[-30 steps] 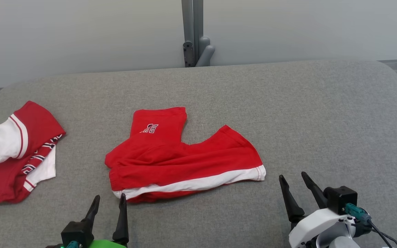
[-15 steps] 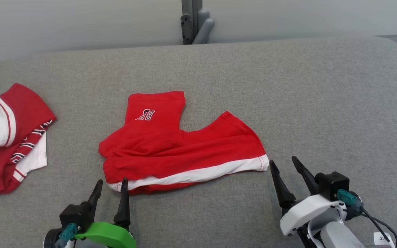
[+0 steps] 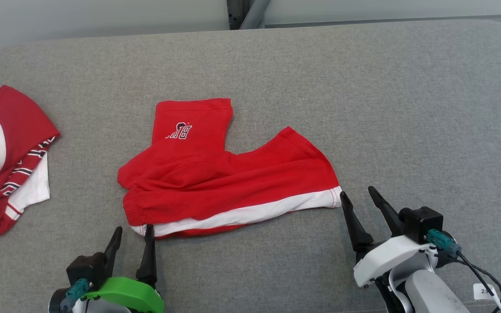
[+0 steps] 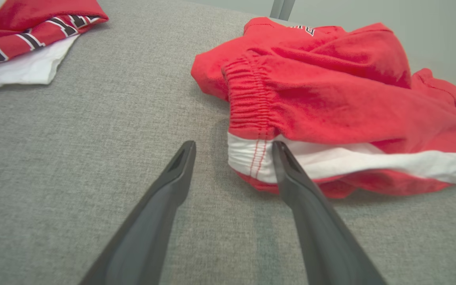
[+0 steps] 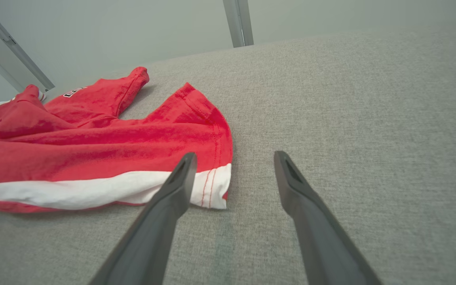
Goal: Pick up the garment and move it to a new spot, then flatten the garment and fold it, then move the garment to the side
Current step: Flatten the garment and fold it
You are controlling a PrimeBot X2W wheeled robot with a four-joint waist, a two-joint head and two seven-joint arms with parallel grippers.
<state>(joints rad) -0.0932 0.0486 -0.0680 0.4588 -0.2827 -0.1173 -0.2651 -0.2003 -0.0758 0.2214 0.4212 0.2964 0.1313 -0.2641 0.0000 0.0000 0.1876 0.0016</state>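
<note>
since the earlier frame the whole head view has been tilted downward (a shift of the camera, not of the cloth), and both tools have been brought closer to the shorts [image 3: 224, 187]. the shorts are laid crumpled near the middle of the grey bench [image 3: 385, 87], red with a white band along the near edge and a small logo on the far leg. the left tool [image 3: 133, 227] is held spread at the shorts' left near corner; in the left wrist view its right finger [image 4: 291, 174] is seen across the white band by the gathered waistband, and whether it touches cannot be told, while its left finger is over bare bench. the right tool [image 3: 357, 191] is likewise spread, nothing being pinched; its left finger [image 5: 180, 178] is placed at the white hem corner on the shorts' right end, and its right finger is over bare bench. a pile [image 3: 11, 143] of red and white clothes is seen well apart at the bench's left edge. a grey post [image 3: 238, 8] is seen beyond the far edge, with a pale wall [image 3: 102, 17] behind it.
</note>
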